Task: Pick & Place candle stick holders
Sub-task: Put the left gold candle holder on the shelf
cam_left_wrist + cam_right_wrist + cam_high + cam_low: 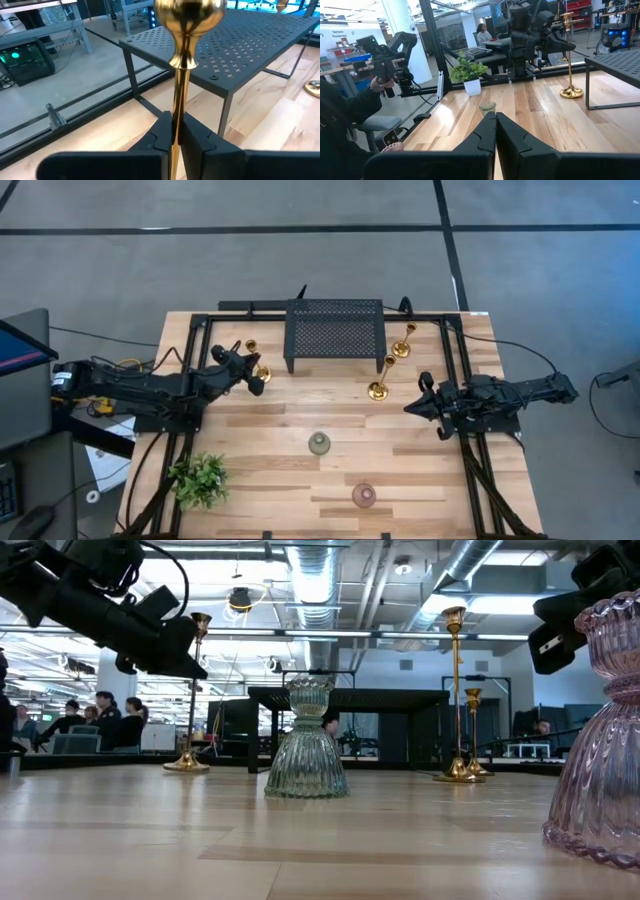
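Overhead, the left tool [252,372] sits at the left gold candlestick [257,366], just left of the black rack [335,332]. The right tool [424,402] waits raised over the right side of the surface [270,450], just right of the two other gold candlesticks [385,376], which stand off the rack's right end. The grey-green cup [319,444] is mid-surface, the pinkish cup [364,496] nearer the front edge, the plant [200,478] at the front left corner.

Low view: left candlestick [193,690] stands upright, long axis vertical, base on the wood, the dark arm crossing its upper stem. The right pair [458,690] are upright too. Grey-green cup [306,738] centre, pinkish cup [607,730] close at the frame edge.

Left wrist view: the tool [176,132] is narrowed onto the gold stem [180,75], both fingers [200,140] pressed against it, the knob above the grip. Looks like a firm hold, stem running straight up between the fingers.

Right wrist view: right tool [496,131] is closed together, holding nothing. It faces across toward the grey-green cup [487,106] and the plant [468,75]; the left candlestick [568,55] shows far off.

Judgement: the left arm is the nearer one and already has its piece; the lift should go straight up along the stem, clear of the rack beside it.
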Tool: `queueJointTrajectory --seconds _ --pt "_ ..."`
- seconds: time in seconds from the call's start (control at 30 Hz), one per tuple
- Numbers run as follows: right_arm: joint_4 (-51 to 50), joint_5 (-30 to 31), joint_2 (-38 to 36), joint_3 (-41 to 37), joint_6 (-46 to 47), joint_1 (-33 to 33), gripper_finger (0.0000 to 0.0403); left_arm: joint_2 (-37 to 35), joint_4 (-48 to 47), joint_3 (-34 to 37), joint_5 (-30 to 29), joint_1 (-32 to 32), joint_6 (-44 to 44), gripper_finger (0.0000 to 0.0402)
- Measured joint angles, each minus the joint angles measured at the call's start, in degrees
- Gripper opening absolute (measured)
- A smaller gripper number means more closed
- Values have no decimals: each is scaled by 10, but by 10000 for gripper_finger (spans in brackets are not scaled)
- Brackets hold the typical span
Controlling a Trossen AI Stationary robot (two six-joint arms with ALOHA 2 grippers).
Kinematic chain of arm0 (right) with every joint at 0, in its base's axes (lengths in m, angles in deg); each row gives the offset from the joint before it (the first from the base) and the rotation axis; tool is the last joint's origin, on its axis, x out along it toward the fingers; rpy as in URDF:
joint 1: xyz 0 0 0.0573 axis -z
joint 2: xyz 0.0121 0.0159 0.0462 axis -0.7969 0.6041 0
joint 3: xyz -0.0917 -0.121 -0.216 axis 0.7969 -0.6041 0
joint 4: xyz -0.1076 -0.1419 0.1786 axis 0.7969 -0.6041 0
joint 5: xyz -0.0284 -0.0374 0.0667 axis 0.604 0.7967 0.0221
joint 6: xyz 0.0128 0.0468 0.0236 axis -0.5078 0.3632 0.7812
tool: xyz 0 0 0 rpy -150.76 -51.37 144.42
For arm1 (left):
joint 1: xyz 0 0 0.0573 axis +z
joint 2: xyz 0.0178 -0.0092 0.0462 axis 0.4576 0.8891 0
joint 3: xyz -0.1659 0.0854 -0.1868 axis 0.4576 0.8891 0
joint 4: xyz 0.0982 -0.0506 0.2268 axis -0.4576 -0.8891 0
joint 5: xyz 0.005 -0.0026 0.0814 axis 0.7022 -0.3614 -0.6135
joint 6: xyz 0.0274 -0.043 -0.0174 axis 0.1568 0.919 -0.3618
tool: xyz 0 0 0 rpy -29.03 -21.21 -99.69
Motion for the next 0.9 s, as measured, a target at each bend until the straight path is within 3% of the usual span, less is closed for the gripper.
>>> queueJointTrajectory --seconds 0.23,0.47,0.67,0.9 --pt "-1 -1 0 0 17 0 0 -1 -45 -57 10 0 -30 16" --pt "-1 -1 0 0 18 0 0 -1 -199 -180 -5 0 -36 15" --pt "-1 -1 0 0 18 0 0 0 -209 -283 -4 6 -126 15" --pt "-2 -1 0 0 18 0 0 36 -208 -391 102 75 -145 18"
